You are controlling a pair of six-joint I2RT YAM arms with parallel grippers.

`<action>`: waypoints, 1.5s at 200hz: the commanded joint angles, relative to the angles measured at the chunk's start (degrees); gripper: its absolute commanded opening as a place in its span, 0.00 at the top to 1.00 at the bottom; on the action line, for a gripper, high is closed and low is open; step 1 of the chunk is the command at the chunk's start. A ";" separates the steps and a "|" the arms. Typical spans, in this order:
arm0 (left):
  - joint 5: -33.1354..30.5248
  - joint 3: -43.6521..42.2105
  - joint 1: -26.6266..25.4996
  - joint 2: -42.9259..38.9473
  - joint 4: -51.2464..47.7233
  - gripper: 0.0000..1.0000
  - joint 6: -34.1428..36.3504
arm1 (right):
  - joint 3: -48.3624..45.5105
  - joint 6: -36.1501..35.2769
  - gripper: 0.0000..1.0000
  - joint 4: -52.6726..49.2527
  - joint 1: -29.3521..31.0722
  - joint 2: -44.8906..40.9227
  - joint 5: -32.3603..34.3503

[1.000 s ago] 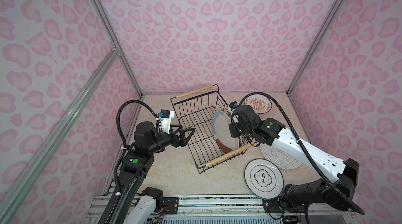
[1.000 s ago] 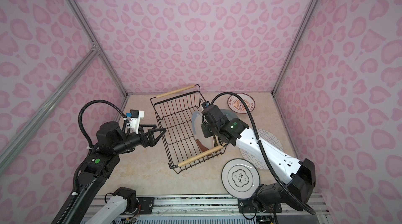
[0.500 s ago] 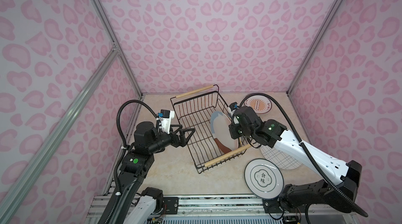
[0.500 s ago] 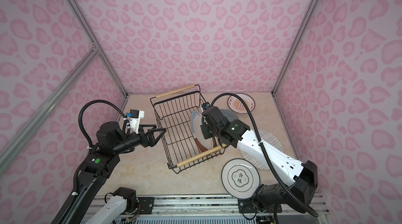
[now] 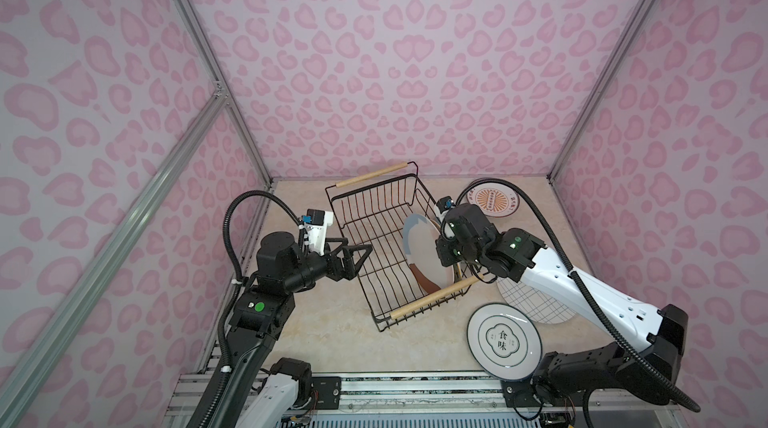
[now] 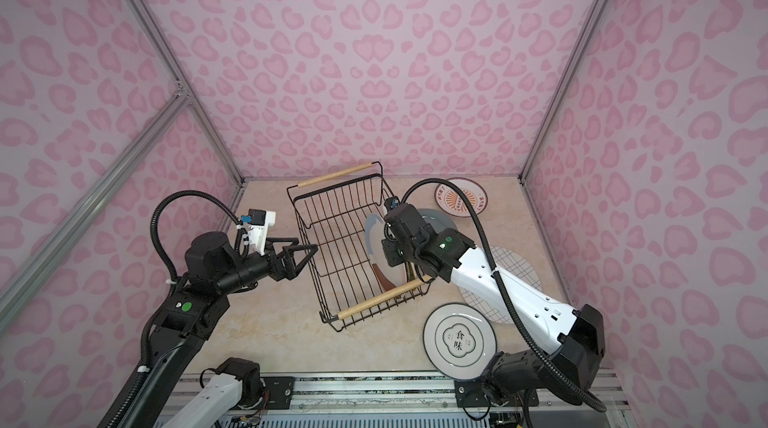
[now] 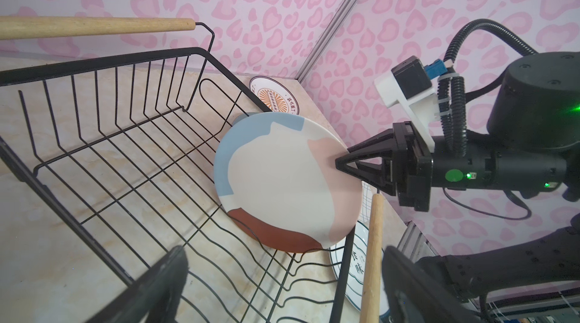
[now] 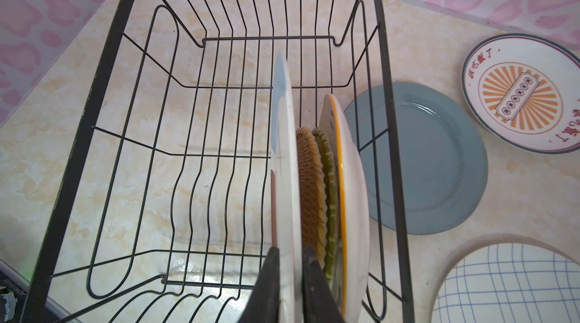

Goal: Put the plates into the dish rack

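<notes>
Setting a cream round plate with blue, pink and rust patches (image 7: pixel 282 180) on edge in the black wire dish rack with pale wooden rod handles (image 5: pixel 432 299).

Nearest, flat on the beige marbled table (image 5: pixel 332 334): a white round plate with Chinese characters (image 5: pixel 504 340) and a white grid-lined plate (image 5: pixel 536 305), both unloaded. Further in, by the rack's wall on the right arm's side: the patched plate upright beside two woven plates (image 8: pixel 312 186) and a white orange-rimmed plate (image 8: pixel 353 186). Probably prone to toppling toward the rack's bare side if freed before seating between floor wires, or to lifting out if pads rub on withdrawal. Right gripper (image 8: pixel 290 277) straddling its rim, jaws close on either face; pinching or just slack, impossible to tell. Left gripper (image 5: pixel 359 259) by the opposite wall, jaws spread wide, empty. Farthest: a grey-blue plate (image 8: pixel 433 161) and an orange sunburst plate (image 5: pixel 494 201).
</notes>
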 commanded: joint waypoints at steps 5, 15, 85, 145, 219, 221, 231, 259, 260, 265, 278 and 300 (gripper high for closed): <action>0.03 -0.26 0.01 0.13 0.84 0.02 0.20 | 1.34 -0.89 0.79 0.15 0.05 -0.64 1.20; 0.00 -0.27 -0.03 0.11 0.84 0.02 0.16 | 1.59 -1.09 0.73 0.15 -0.04 -1.01 1.21; -2.06 -0.04 -0.03 0.44 0.01 0.02 0.12 | 1.00 -1.69 0.54 1.04 -3.68 -4.65 -2.49; -23.11 2.17 -0.03 4.66 -7.82 0.02 -3.50 | -8.18 0.05 0.50 5.99 -16.23 -11.95 -10.56; -35.44 7.81 -1.70 22.97 -11.00 0.35 -12.71 | -17.40 3.10 0.33 16.25 -30.72 -10.84 -21.46; -35.73 7.96 -1.77 23.35 -11.06 0.36 -12.89 | -17.34 3.06 0.33 16.50 -30.78 -10.40 -21.67; -37.01 8.89 -1.86 25.13 -11.02 0.42 -13.53 | -17.06 2.95 0.33 17.06 -30.79 -8.81 -22.52; -38.52 10.70 -1.85 29.32 -10.75 0.51 -14.28 | -15.80 1.65 0.34 17.86 -29.97 -4.88 -23.83; -38.60 10.78 -1.87 29.46 -10.75 0.51 -14.29 | -15.71 1.56 0.34 17.88 -29.98 -4.80 -23.79; -39.00 10.99 -1.81 30.09 -10.84 0.52 -14.46 | -15.53 1.23 0.34 17.95 -29.71 -4.21 -23.46; -39.53 11.76 -1.88 31.65 -10.85 0.55 -14.90 | -15.21 0.24 0.36 17.99 -28.50 -3.07 -22.36; -40.35 12.67 -1.82 33.71 -10.50 0.59 -15.51 | -14.78 -1.00 0.40 17.55 -26.44 -0.72 -19.55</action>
